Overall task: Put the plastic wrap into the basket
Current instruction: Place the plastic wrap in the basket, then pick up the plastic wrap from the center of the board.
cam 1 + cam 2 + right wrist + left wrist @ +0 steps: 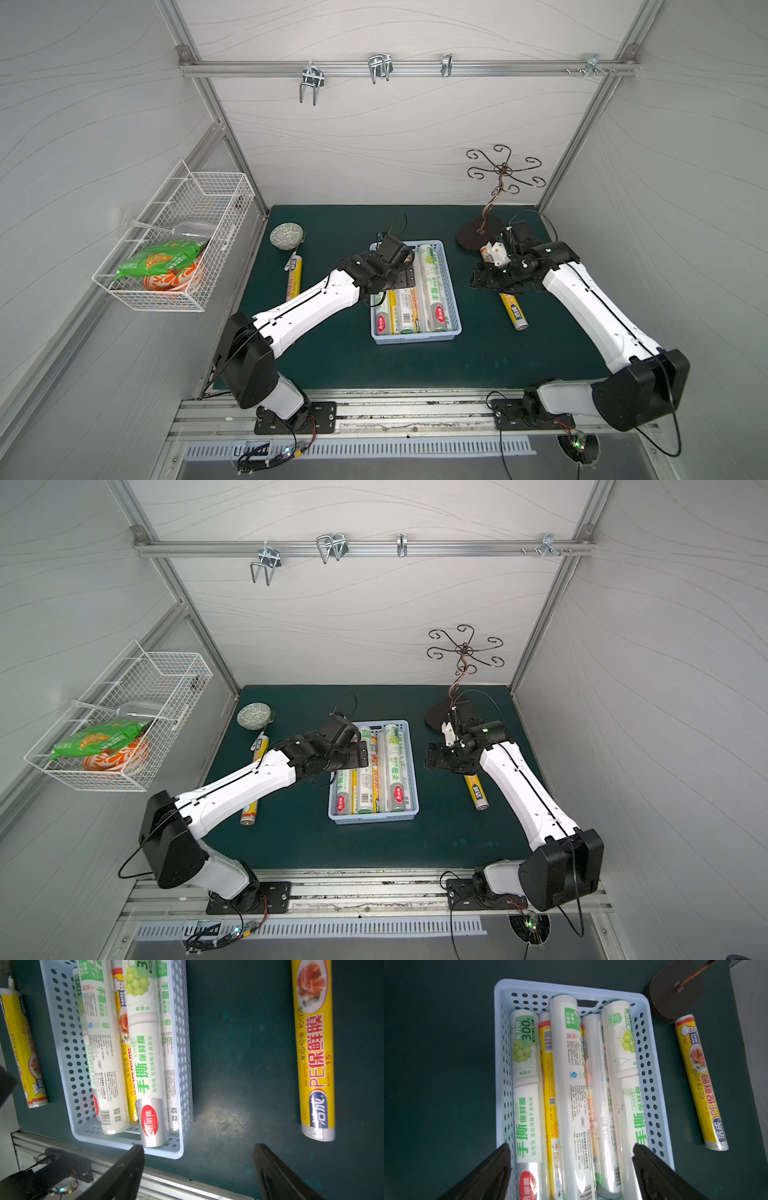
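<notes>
- The plastic wrap (pixel 566 1084) mostly lies in the basket (pixel 571 986) at the middle of the mat. The rolls lie lengthwise and are packed from one long perforated wall to the other, with one white roll riding on top of the rest.
- The roll ends come close to both short walls, so I see little slack lengthwise.
- My left gripper (pixel 571 1147) hangs above the basket with its jaws spread wide and nothing in them.
- A loose yellow roll (pixel 513 311) lies slanted on the mat to the right of the basket, well apart from its wall. A bare strip of green mat (pixel 332 361) runs between them.
- That roll's far end sits just beside the dark base of the hook stand (pixel 473 237). I cannot tell whether they touch.
- My right gripper (pixel 198 1146) hovers over that strip, between the basket and the loose yellow roll. Its jaws are apart and grip nothing.
- A second yellow roll (pixel 294 278) lies along the mat's left side, and my left arm crosses above its near half. A patterned bowl (pixel 286 236) sits just beyond its far end.
- The widest open mat lies in front of the basket, running down to the aluminium rail (pixel 374 399).
- The white wire basket (pixel 216 173) hangs on the left wall, off the mat.
</notes>
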You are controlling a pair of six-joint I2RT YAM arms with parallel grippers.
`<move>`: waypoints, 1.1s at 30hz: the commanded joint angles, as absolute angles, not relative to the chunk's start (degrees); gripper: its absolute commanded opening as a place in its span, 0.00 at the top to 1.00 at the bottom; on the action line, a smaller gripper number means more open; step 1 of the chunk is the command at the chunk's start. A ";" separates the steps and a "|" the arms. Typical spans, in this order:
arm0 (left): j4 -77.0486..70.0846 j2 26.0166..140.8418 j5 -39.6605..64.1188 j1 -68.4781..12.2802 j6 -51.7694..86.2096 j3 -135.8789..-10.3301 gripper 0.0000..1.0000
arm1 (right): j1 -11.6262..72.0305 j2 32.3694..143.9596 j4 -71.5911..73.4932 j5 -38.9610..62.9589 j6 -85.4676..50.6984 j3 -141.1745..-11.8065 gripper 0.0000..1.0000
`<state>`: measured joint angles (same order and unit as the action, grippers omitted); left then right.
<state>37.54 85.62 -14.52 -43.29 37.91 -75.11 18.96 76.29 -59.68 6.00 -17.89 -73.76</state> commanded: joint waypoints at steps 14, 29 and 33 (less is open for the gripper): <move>43.42 65.13 -25.40 -37.91 29.89 -68.65 0.01 | 10.32 81.01 -53.05 -1.87 -15.48 -69.94 0.10; 44.63 58.06 -24.35 -32.96 28.22 -61.73 0.01 | 6.02 90.92 -50.15 -3.21 -14.71 -70.05 0.01; 44.56 57.55 -23.92 -32.35 27.95 -60.93 0.01 | 5.71 92.46 -49.48 -3.17 -14.69 -70.06 0.01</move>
